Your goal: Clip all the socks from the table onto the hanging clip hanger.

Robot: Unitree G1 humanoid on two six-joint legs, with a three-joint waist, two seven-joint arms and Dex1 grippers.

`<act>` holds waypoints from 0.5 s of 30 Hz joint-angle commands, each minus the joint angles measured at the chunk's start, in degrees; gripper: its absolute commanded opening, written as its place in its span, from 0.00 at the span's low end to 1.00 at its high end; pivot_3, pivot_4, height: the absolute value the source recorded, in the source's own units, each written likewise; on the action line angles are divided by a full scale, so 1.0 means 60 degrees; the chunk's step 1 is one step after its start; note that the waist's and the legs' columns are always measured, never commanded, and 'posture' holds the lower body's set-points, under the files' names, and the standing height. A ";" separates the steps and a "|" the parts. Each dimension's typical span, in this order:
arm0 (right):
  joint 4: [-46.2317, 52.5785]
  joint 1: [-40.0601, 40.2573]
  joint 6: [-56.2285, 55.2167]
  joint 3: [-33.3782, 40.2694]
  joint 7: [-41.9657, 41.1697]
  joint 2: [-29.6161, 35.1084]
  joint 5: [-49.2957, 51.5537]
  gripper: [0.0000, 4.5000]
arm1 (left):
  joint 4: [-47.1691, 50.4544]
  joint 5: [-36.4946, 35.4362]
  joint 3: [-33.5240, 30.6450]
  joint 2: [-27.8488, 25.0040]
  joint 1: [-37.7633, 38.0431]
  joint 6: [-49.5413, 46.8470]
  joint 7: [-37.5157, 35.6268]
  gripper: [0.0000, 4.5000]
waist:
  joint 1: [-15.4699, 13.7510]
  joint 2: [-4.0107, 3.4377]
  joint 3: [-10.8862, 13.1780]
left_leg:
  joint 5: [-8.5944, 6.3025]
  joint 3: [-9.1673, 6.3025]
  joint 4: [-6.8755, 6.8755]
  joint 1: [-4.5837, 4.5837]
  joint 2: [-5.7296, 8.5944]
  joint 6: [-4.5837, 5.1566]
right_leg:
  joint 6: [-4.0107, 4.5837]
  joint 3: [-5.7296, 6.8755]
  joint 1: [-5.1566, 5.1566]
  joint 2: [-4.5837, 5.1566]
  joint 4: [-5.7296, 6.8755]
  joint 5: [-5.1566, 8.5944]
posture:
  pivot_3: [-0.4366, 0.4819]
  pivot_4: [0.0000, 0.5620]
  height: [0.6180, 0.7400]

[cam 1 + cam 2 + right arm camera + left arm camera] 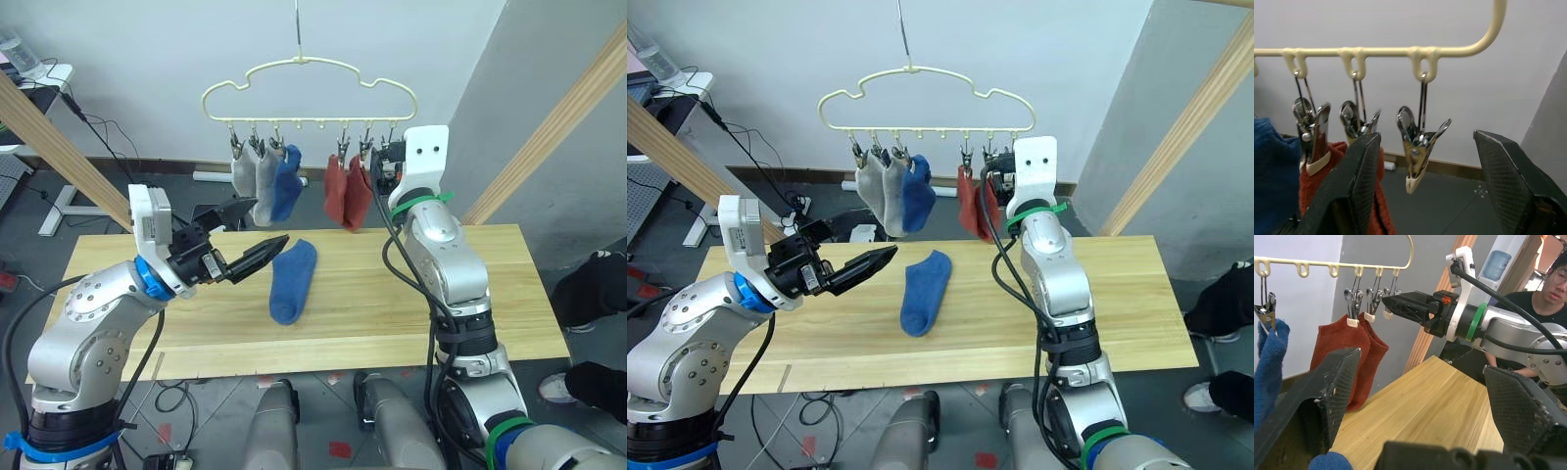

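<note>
We see one blue sock (pixel 293 280) lying flat in the middle of the table (pixel 470 294). Our left gripper (pixel 247 235) hovers just beside it, jaws wide apart and holding nothing. Up on the clip hanger (pixel 309 83) hang two grey socks (pixel 251 181), one blue sock (pixel 286 182) and two red socks (pixel 347 193). Our right gripper (pixel 1422 196) is up at the last clip (pixel 1418 147) — jaws spread, the clip between them, not squeezed.

Head stereo above table (pixel 411 284); wrist cameras near clip hanger (pixel 1400 50).
</note>
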State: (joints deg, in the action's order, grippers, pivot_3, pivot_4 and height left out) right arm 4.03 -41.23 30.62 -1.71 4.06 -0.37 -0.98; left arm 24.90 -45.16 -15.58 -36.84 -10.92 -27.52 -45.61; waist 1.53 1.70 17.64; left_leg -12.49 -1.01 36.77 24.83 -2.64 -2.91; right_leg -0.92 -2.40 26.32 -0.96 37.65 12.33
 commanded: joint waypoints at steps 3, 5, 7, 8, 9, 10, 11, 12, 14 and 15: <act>0.0073 -0.0180 -0.0306 0.0059 0.0124 -0.0084 -0.0077 0.57 | 0.0311 -0.0030 -0.0050 -0.0074 -0.0002 0.0056 0.0020 1.00 | -0.0001 0.0000 0.0000 | 0.0000 0.0001 0.0000 0.0000 0.0000 0.0000 | 0.0000 0.0000 0.0000 0.0000 -0.0001 0.0000 | 0.55 0.57 1.00; -0.0041 -0.0236 -0.0361 0.0030 0.0124 -0.0130 -0.0078 0.50 | 0.0311 -0.0022 -0.0043 -0.0072 0.0009 0.0059 0.0015 1.00 | -0.0001 0.0000 0.0000 | 0.0000 0.0000 0.0000 0.0000 0.0000 0.0000 | 0.0000 0.0000 0.0000 0.0000 0.0000 0.0000 | 0.55 0.57 1.00; -0.0169 -0.0295 -0.0418 0.0029 0.0147 -0.0179 -0.0079 0.50 | 0.0310 -0.0018 -0.0041 -0.0065 0.0006 0.0060 0.0028 1.00 | 0.0000 0.0000 0.0000 | 0.0000 0.0000 0.0000 0.0000 -0.0001 0.0000 | 0.0000 0.0000 0.0000 0.0000 0.0001 0.0000 | 0.55 0.57 1.00; -0.0219 -0.0329 -0.0444 0.0033 0.0159 -0.0197 -0.0082 0.50 | 0.0321 -0.0016 -0.0034 -0.0064 0.0008 0.0059 0.0030 1.00 | 0.0000 0.0000 0.0000 | 0.0000 -0.0001 0.0001 0.0000 -0.0001 0.0000 | 0.0000 0.0000 0.0000 0.0000 0.0001 0.0000 | 0.55 0.57 1.00; -0.0255 -0.0352 -0.0468 0.0035 0.0167 -0.0209 -0.0086 0.50 | 0.0329 -0.0014 -0.0029 -0.0064 0.0011 0.0059 0.0031 1.00 | 0.0000 0.0000 0.0000 | 0.0000 -0.0001 0.0000 0.0000 -0.0001 0.0000 | 0.0000 0.0001 0.0000 0.0000 0.0001 0.0000 | 0.55 0.57 1.00; -0.0265 -0.0359 -0.0482 0.0034 0.0170 -0.0215 -0.0089 0.50 | 0.0341 -0.0014 -0.0027 -0.0064 0.0020 0.0060 0.0031 1.00 | 0.0000 0.0000 0.0000 | 0.0000 -0.0001 0.0000 0.0000 -0.0001 0.0000 | 0.0000 0.0000 0.0000 0.0000 0.0001 0.0000 | 0.55 0.57 1.00; -0.0319 -0.0405 -0.0514 0.0029 0.0181 -0.0236 -0.0089 0.50 | 0.0348 -0.0008 -0.0020 -0.0060 0.0021 0.0066 0.0030 1.00 | 0.0000 0.0000 0.0000 | 0.0000 0.0000 0.0000 0.0000 0.0000 0.0000 | 0.0000 0.0000 0.0000 0.0000 0.0001 0.0000 | 0.55 0.57 1.00; -0.0369 -0.0447 -0.0540 0.0026 0.0199 -0.0260 -0.0086 0.50 | 0.0348 -0.0005 -0.0011 -0.0053 0.0017 0.0067 0.0036 1.00 | 0.0000 0.0000 0.0000 | 0.0000 0.0000 0.0000 0.0000 0.0000 0.0000 | 0.0000 -0.0001 0.0000 0.0000 0.0000 0.0000 | 0.55 0.57 1.00; -0.0444 -0.0509 -0.0583 0.0019 0.0229 -0.0290 -0.0082 0.50 | 0.0346 0.0003 0.0002 -0.0041 0.0005 0.0073 0.0046 1.00 | 0.0000 0.0000 0.0000 | 0.0000 0.0001 0.0000 0.0000 0.0000 0.0000 | 0.0000 -0.0002 0.0000 0.0000 0.0000 0.0000 | 0.55 0.57 1.00; -0.0464 -0.0526 -0.0598 0.0015 0.0238 -0.0297 -0.0080 0.50 | 0.0346 0.0005 0.0005 -0.0037 0.0000 0.0075 0.0049 1.00 | 0.0000 -0.0001 0.0000 | 0.0000 0.0001 0.0000 0.0000 0.0000 0.0000 | 0.0000 -0.0001 0.0000 0.0000 0.0000 0.0000 | 0.55 0.57 1.00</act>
State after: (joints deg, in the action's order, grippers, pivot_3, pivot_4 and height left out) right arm -0.22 -43.08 29.03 -1.72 5.11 -1.77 -1.04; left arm 24.91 -45.09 -15.51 -36.84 -10.90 -27.52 -45.54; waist 1.53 1.70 17.64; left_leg -12.49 -1.01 36.77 24.83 -2.64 -2.91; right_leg -0.91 -2.40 26.32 -0.96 37.66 12.33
